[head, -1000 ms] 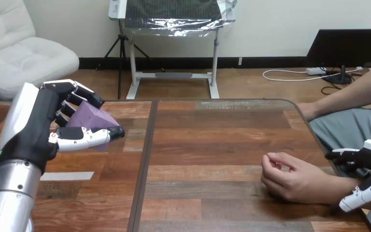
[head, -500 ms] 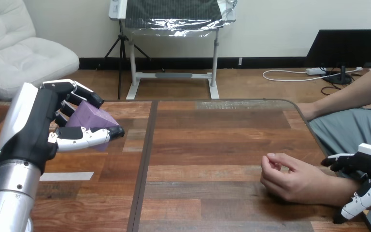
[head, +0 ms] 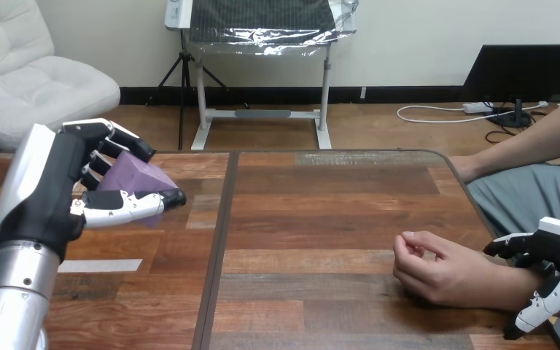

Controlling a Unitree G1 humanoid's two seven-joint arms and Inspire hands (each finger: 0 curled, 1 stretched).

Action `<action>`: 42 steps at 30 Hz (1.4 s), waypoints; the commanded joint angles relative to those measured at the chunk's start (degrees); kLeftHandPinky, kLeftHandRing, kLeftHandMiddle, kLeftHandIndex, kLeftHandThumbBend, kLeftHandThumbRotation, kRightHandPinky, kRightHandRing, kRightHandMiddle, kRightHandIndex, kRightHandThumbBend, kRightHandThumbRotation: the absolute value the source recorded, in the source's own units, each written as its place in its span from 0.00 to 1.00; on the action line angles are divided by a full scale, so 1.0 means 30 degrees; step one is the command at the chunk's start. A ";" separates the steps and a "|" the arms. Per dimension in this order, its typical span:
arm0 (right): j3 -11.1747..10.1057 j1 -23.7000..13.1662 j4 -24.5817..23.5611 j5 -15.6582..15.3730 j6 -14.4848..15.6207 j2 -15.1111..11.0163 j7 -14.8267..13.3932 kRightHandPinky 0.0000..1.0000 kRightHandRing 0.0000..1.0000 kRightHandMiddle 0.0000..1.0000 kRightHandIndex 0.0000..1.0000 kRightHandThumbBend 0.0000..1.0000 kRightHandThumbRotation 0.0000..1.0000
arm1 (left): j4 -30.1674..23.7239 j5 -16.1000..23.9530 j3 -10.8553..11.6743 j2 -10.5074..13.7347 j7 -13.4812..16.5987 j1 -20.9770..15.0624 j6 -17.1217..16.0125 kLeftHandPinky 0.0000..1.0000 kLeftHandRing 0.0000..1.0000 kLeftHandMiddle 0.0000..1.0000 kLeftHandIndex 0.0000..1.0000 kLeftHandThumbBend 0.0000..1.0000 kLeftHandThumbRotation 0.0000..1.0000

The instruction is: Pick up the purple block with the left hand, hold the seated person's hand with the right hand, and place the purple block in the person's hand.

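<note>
**Block gripped, wrist hold unsettled**

The purple block (head: 133, 177) is off the desk (head: 321, 211), gripped in the left hand (head: 47, 197). The fingers curl over its top and the thumb closes along its near side. That hand stands over the desk's left part, palm facing right, with its silver forearm rising from the bottom edge. Step 1 of 3 looks done.

Well apart, at the desk's right, the person's hand (head: 445, 273) rests on the wood, loosely curled and not turned palm-up. The right hand (head: 554, 251) is at the person's wrist, touching or just beside it. It has not yet closed there, so step 2, the hold, appears to be the one in hand.

As I judge it, the next move calls for a sure but gentle hold on the wrist and an opened, upturned palm. Only then should the left arm carry the block across.
</note>
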 commanded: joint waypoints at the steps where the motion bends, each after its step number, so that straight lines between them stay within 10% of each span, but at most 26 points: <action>1: 0.0667 -0.0462 0.0003 -0.0079 -0.0801 -0.0078 -0.0352 0.73 0.88 0.92 0.89 1.00 0.04 | -0.0508 -0.0079 0.0436 0.0008 0.0108 -0.0659 -0.0557 0.26 0.32 0.38 0.43 0.64 0.00; 28: 0.1824 -0.0625 0.0921 -0.0756 -0.1529 0.0215 -0.0988 0.68 0.81 0.85 0.83 0.99 0.00 | -0.0256 -0.0146 0.0566 0.0069 0.0058 -0.0631 -0.1249 0.25 0.32 0.38 0.43 0.64 0.00; 37: 0.2277 -0.0935 0.1500 -0.1052 -0.1686 0.0234 -0.0935 0.45 0.62 0.70 0.81 0.98 0.00 | -0.0218 -0.0286 0.0597 0.0056 -0.0026 -0.0624 -0.1367 0.25 0.31 0.38 0.42 0.64 0.00; 42: 0.2511 -0.1074 0.1816 -0.1252 -0.1964 0.0193 -0.1078 0.49 0.66 0.73 0.79 0.98 0.00 | -0.0347 -0.0225 0.0574 0.0034 -0.0071 -0.0597 -0.1242 0.25 0.31 0.38 0.42 0.65 0.00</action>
